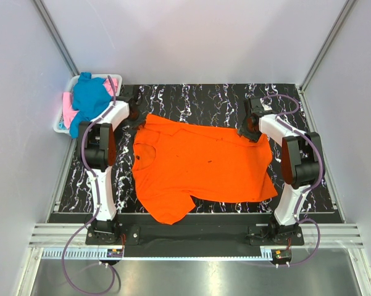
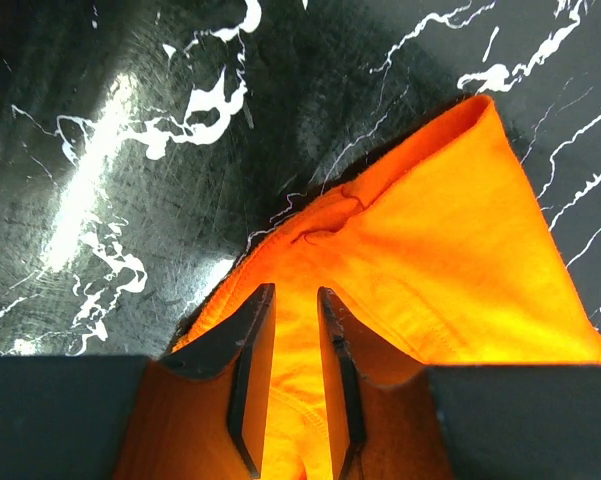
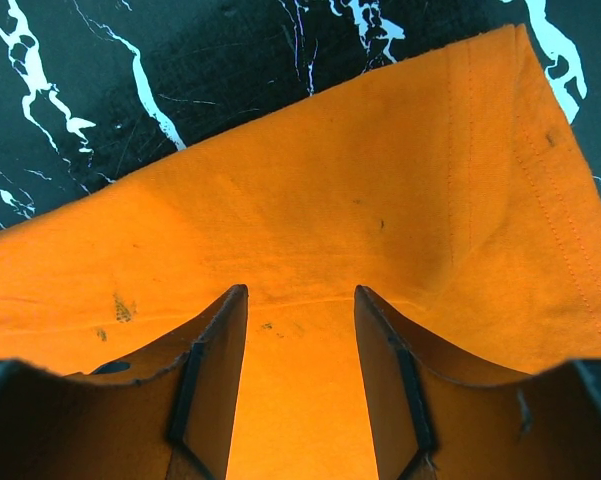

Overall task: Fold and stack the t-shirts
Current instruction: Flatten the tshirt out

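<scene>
Left fingers (image 2: 250, 385) stand a narrow gap apart, tips down on the orange t-shirt (image 2: 430, 280), with a ridge of its cloth running up between them; pinched or only straddled, cannot tell. Right fingers (image 3: 215, 370) well apart, nothing clamped, tips over flat orange cloth near a stitched hem, with a faint crease crossing the gap. Top view, near edge: both arm bases (image 1: 105, 229) sit side by side, and the shirt's near sleeve reaches just past the front edge of the black white-veined tabletop (image 1: 191, 95). Shirt lies spread open and mostly flat in the middle, between the two arms, collar toward the left arm, hem toward the right. A few dark specks on the chest. Left fingers sit at the far-left corner, by the far sleeve; that corner comes to a point resting on the marble. Right fingers sit at the far-right corner of the hem. Farther back, off the tabletop's far-left corner, is a white plastic basket (image 1: 60, 125), well apart from the orange shirt. Inside it a teal-blue t-shirt (image 1: 89, 95) is heaped over a pink t-shirt (image 1: 68, 110), both crumpled.
</scene>
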Robot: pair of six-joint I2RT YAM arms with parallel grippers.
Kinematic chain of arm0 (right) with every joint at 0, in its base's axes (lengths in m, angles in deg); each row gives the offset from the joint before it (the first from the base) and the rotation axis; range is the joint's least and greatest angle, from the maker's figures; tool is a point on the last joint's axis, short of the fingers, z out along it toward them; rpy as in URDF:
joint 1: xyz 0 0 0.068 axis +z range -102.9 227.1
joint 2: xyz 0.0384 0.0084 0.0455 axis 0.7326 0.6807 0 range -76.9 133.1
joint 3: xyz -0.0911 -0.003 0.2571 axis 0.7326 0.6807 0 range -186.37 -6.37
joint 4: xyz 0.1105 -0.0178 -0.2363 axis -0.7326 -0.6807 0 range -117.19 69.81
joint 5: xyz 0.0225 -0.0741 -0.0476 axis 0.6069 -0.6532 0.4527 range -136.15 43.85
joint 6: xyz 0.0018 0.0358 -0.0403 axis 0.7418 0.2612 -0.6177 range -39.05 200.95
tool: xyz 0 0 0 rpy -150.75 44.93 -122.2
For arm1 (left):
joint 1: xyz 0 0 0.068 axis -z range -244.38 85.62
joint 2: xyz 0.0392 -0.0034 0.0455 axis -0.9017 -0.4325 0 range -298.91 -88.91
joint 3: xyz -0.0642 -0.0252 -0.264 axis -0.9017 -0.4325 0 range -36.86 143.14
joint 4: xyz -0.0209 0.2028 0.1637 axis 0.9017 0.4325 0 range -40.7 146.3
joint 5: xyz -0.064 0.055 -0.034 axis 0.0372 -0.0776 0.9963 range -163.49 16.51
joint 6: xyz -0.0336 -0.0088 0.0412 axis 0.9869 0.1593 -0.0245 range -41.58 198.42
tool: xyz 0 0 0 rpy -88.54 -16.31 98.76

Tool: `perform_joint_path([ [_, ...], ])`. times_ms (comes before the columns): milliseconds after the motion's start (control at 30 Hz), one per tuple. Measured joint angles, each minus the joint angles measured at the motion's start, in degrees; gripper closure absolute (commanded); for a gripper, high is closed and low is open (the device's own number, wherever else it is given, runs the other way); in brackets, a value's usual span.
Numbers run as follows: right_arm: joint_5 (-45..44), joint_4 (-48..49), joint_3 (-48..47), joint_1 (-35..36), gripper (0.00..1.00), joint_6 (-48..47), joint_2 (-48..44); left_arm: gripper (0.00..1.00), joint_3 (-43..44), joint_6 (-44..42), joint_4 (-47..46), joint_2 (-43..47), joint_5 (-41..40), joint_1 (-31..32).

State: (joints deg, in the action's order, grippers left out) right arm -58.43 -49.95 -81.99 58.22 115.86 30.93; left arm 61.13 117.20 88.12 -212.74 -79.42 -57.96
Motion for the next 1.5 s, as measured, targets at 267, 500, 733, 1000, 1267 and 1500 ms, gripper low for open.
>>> perform_joint_path([
  [267, 0.1, 0.0, 0.0, 0.0, 0.46, 0.0, 0.4, 0.7, 2.3, -0.9, -0.1, -1.0, -0.1, -0.1],
  [500, 1.1, 0.0, 0.0, 0.0, 0.46, -0.1, 0.6, 0.69, 5.9, -1.5, -0.9, -4.5, -0.1, -0.1],
  [733, 1.3, 0.0, 0.0, 0.0, 0.46, -0.1, 0.7, 0.7, 6.5, -1.5, -1.1, -5.8, -0.3, -0.1],
  [1000, 1.4, 0.0, 0.0, 0.0, 0.47, 0.0, 0.9, 1.0, 6.5, -1.8, -1.1, -5.8, -0.3, -0.1],
  [1267, 1.4, 0.0, 0.0, 0.0, 0.48, 0.8, 1.0, 1.0, 6.5, -2.3, -1.1, -5.8, -0.3, -0.1],
  [1500, 1.1, 0.0, 0.0, 0.0, 0.48, 0.9, 1.3, 1.0, 6.5, -2.6, -1.1, -5.5, -0.2, -0.1],
])
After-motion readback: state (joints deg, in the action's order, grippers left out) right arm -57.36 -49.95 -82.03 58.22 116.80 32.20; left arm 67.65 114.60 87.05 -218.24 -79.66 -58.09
